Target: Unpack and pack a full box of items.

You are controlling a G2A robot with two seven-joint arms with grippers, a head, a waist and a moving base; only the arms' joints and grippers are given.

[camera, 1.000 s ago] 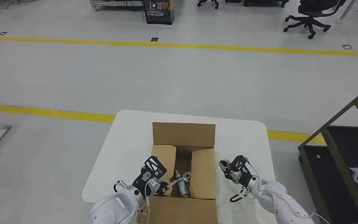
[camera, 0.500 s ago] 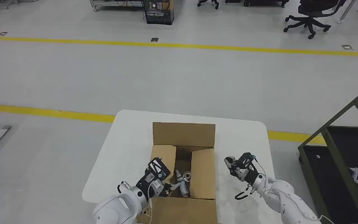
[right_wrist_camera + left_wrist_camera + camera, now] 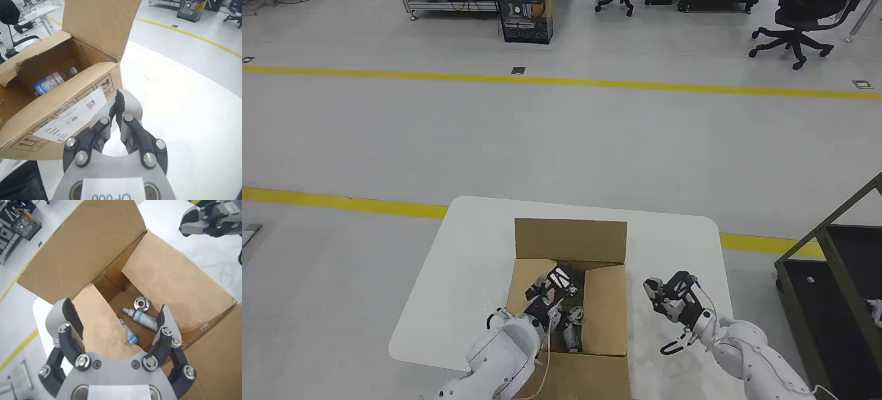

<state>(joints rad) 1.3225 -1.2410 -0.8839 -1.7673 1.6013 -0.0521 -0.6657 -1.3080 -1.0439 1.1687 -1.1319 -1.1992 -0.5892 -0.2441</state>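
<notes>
An open cardboard box (image 3: 570, 240) stands mid-table with its flaps spread. My left gripper (image 3: 552, 285) hangs open over the box's left inner flap (image 3: 98, 321), nothing between its fingers (image 3: 72, 313). Down in the box (image 3: 85, 247) lie a metal flange (image 3: 141, 303), a white tube (image 3: 140, 317) and a clear bottle with a blue label (image 3: 129, 333). My right gripper (image 3: 672, 295) sits shut and empty well above the table, right of the box. From its wrist view the gripper (image 3: 118, 106) is beside the labelled box wall (image 3: 105, 83), and the clear bottle with a blue label (image 3: 49, 82) lies inside.
The white table (image 3: 472, 260) has bare room on both sides of the box and a strip behind it. A green-framed rack (image 3: 842, 250) stands off the table's right side. The box's raised far flap (image 3: 98, 20) stands tall at the back.
My left gripper has moved from the box's near left corner forward and down over the opening. My right gripper shifted slightly to the right and then held still.
</notes>
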